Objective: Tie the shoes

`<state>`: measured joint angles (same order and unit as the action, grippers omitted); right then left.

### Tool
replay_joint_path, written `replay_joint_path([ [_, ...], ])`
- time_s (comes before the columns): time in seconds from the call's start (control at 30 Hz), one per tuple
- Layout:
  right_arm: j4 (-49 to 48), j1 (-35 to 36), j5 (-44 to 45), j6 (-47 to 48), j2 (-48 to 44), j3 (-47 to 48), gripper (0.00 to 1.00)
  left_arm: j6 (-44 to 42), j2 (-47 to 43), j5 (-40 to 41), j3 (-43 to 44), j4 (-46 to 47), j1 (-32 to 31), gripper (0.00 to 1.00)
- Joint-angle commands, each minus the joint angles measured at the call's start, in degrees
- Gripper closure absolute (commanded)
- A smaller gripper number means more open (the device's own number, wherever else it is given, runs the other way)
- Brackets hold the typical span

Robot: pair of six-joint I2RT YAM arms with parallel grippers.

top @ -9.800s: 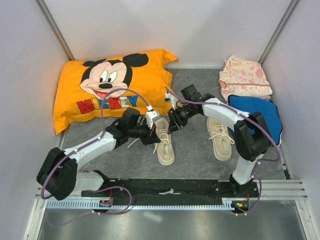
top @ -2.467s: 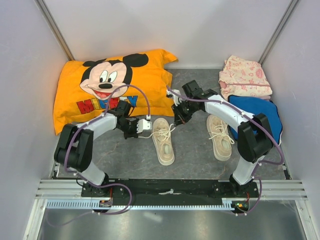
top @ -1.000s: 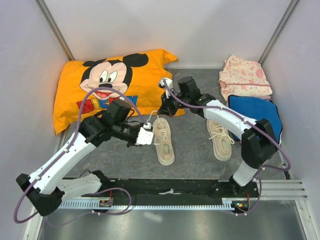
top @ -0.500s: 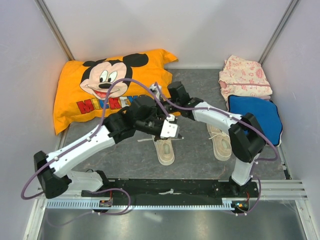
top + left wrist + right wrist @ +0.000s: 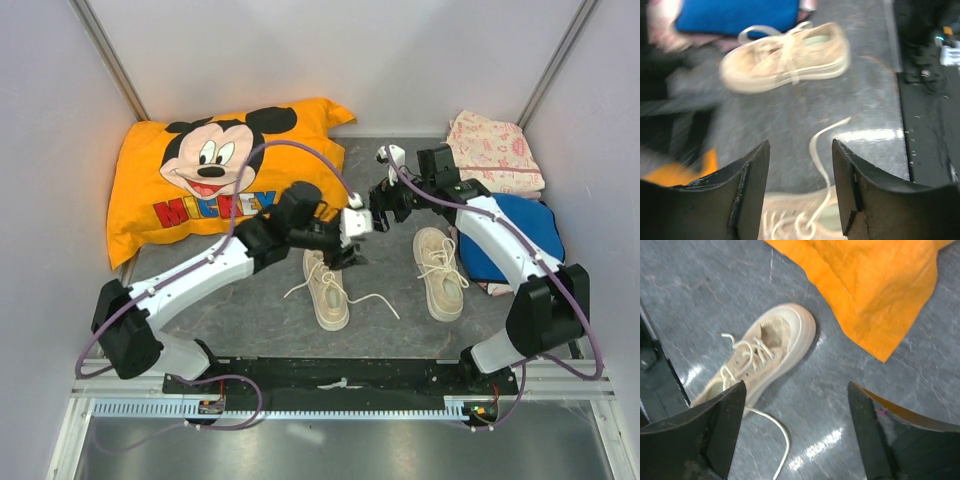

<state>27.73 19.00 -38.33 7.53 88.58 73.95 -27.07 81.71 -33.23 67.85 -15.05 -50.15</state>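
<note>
Two cream shoes lie on the grey floor. The left shoe [image 5: 326,290] [image 5: 760,357] has its white laces [image 5: 375,300] [image 5: 821,150] trailing loose to both sides. The right shoe [image 5: 440,262] [image 5: 785,57] has its laces bunched on top. My left gripper [image 5: 350,252] [image 5: 800,145] hangs open over the left shoe's toe end; a lace runs across the floor below, untouched by the fingers. My right gripper [image 5: 378,212] [image 5: 796,387] is wide open above bare floor behind the shoes, holding nothing. One loose lace end [image 5: 776,432] curls beneath it.
An orange Mickey pillow [image 5: 220,170] [image 5: 865,285] lies at the back left. A blue cloth [image 5: 510,225] [image 5: 735,14] and a pink floral cloth [image 5: 490,150] sit at the right wall. The black base rail [image 5: 330,380] runs along the near edge.
Both grippers have opened and let go of the laces, which now lie loose beside the left shoe. The right arm has swung back to the right; the left gripper has shifted right.
</note>
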Motion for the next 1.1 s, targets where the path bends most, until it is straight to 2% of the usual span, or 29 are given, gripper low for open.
replay_joint_path([
  [0.0, 3.3, 0.1, 4.1, 6.2, -5.5, -2.8, 0.03, 11.1, -7.3, 7.2, -0.6, 0.4, 9.4, 0.39],
  [0.07, 2.0, 0.1, 4.7, 5.7, -8.4, -3.6, 0.02, 16.9, -10.7, 19.0, -2.5, 0.6, 12.4, 0.39],
  [0.1, -2.5, 0.0, 6.0, 2.3, -9.4, -4.7, 0.02, 17.7, -11.7, 22.7, -3.2, 0.4, 13.1, 0.37],
  [0.17, -7.5, 0.1, 7.1, -2.4, -11.5, -8.0, 0.02, 15.0, -13.7, 22.5, -6.1, -1.1, 16.2, 0.39],
  [0.23, -8.0, 0.1, 2.6, 1.2, -10.7, -9.1, 0.02, 11.8, -16.2, 20.2, -8.9, -4.2, 17.6, 0.41],
  [0.27, -6.6, 0.0, -0.1, 3.7, -9.8, -8.8, 0.02, 11.3, -16.8, 19.7, -9.4, -5.3, 18.5, 0.41],
  [0.3, -0.5, 0.0, -3.0, 7.3, -8.8, -8.1, 0.02, 10.8, -17.6, 19.3, -10.0, -6.6, 18.9, 0.41],
  [0.33, 2.6, 0.1, -7.9, 14.0, -6.9, -7.2, 0.02, 8.6, -18.1, 16.8, -11.3, -8.0, 19.3, 0.41],
  [0.37, 8.1, 0.9, -8.3, 18.5, -6.2, -7.3, 0.02, 7.0, -18.7, 14.7, -12.3, -10.0, 20.4, 0.41],
  [0.4, 9.4, 1.7, -7.0, 22.0, -6.0, -7.8, 0.02, 5.7, -20.0, 12.4, -13.4, -10.8, 21.2, 0.41],
  [0.43, 9.4, 2.6, -2.0, 27.4, -7.4, -11.2, 0.02, 3.8, -20.5, 8.6, -15.8, -11.1, 22.0, 0.41],
  [0.6, 3.3, 9.2, 8.9, 34.0, -10.4, -20.6, 0.02, 3.5, -18.4, 6.0, -19.1, -11.9, 26.0, 0.36],
  [0.73, 1.8, 12.8, 14.5, 33.5, -8.0, -23.2, 0.12, 4.7, -13.4, 2.7, -18.0, -13.3, 28.7, 0.37],
  [0.93, -2.4, 17.8, 22.3, 33.4, -6.3, -28.2, 0.32, 5.7, -9.3, 3.7, -17.5, -12.9, 29.1, 0.36],
  [1.07, -5.5, 19.8, 26.2, 32.6, -4.2, -29.2, 0.41, 6.9, -6.9, 3.4, -16.4, -12.9, 29.6, 0.37],
])
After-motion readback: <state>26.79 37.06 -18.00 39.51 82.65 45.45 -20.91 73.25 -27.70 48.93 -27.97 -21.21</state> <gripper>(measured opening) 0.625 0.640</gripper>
